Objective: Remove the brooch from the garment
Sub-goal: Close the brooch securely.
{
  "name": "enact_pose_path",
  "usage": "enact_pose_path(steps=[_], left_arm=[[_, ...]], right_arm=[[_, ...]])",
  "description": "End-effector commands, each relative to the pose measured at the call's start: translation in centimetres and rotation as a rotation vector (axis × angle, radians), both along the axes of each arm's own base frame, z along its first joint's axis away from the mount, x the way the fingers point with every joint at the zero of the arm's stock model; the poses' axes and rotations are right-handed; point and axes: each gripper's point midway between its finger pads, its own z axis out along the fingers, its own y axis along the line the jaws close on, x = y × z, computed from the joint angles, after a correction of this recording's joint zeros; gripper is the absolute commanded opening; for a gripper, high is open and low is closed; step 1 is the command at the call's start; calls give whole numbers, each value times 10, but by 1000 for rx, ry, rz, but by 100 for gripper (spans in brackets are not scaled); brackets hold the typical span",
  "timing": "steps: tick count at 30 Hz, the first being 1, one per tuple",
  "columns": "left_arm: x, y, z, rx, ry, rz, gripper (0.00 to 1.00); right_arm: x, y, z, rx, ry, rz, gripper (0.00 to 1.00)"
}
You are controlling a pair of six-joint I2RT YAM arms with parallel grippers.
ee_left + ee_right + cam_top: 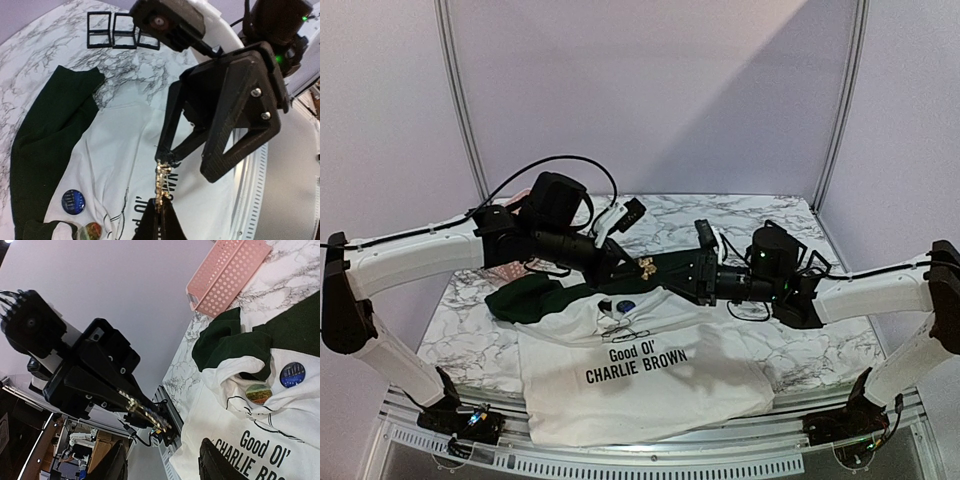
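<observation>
The brooch (161, 182), a small gold piece, hangs in the air above the garment (650, 370), clear of the cloth. My left gripper (161, 209) is shut on its lower end. My right gripper (194, 161) faces it, open, with one fingertip (170, 152) at the brooch's upper end and the other finger well apart. In the right wrist view the brooch (147, 412) juts from the left gripper (125, 400), beyond my right gripper (165, 466). From above, the brooch (646, 266) sits between both arms. The garment (260, 435) lies flat and white, with dark green sleeves.
A blue round badge (73, 201) and a green-orange one (90, 231) sit on the shirt near the collar. A pink perforated basket (227, 275) stands at the back left. Black wire frames (115, 31) stand near the right edge of the marble table (770, 225).
</observation>
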Motion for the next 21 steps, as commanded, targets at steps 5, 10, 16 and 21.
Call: enact_pose_path(steps=[5, 10, 16, 21], left_arm=[[-28, -16, 30, -214, 158, -181, 0], [-30, -16, 37, -270, 196, -205, 0], [-18, -14, 32, -273, 235, -169, 0], [-16, -15, 30, -274, 245, -164, 0]], right_arm=[[-7, -6, 30, 38, -161, 25, 44], [-10, -8, 36, 42, -196, 32, 36], [-15, -12, 47, 58, -247, 36, 35], [-16, -14, 51, 62, -265, 37, 36]])
